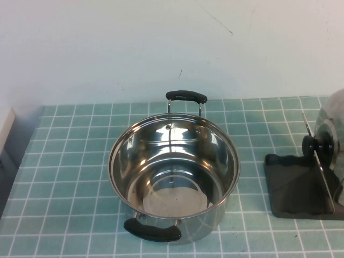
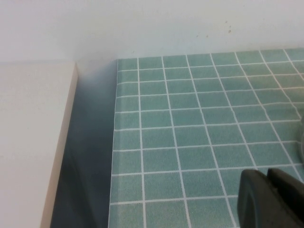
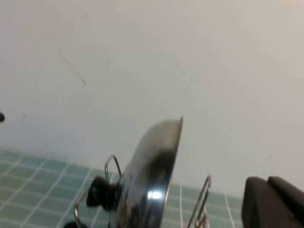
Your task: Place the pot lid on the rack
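The pot lid (image 1: 329, 129) stands on edge in the rack (image 1: 294, 188) at the table's right edge, its black knob (image 1: 313, 145) facing the pot. The right wrist view shows the lid (image 3: 154, 161) upright between the rack's wire dividers (image 3: 202, 199), with the knob (image 3: 99, 192) to one side. My right gripper (image 3: 269, 199) is shut and empty, apart from the lid, beside the rack. My left gripper (image 2: 269, 192) is shut and empty, well above the tiled mat near the table's left edge. Neither arm shows in the high view.
An open steel pot (image 1: 174, 177) with two black handles stands mid-table on the green tiled mat (image 1: 70, 161). A white wall runs behind. A pale board (image 2: 33, 142) lies past the mat's left edge.
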You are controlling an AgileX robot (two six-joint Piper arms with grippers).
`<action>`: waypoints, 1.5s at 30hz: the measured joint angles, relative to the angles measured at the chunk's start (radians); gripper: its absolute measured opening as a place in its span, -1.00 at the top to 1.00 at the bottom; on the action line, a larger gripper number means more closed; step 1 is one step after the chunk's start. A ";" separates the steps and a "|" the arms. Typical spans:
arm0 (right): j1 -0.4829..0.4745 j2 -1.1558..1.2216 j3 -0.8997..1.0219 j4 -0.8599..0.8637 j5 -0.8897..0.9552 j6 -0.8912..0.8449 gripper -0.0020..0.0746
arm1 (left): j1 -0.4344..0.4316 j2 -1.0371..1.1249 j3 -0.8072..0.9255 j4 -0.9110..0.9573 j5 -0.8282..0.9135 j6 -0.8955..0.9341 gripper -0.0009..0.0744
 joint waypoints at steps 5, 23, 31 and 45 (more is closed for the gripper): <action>-0.209 -0.178 0.052 -0.451 0.336 0.444 0.95 | 0.000 0.000 0.000 0.000 0.000 0.000 0.98; -0.159 -0.237 0.134 -0.667 0.498 0.691 0.95 | 0.000 0.000 0.001 -0.004 0.000 0.000 0.98; -0.159 -0.237 0.134 -0.686 0.500 0.770 0.95 | 0.000 0.000 0.001 -0.004 0.000 0.000 0.98; -0.159 -0.237 0.132 -0.703 0.511 0.747 0.95 | 0.000 0.000 0.001 -0.004 0.000 0.000 0.98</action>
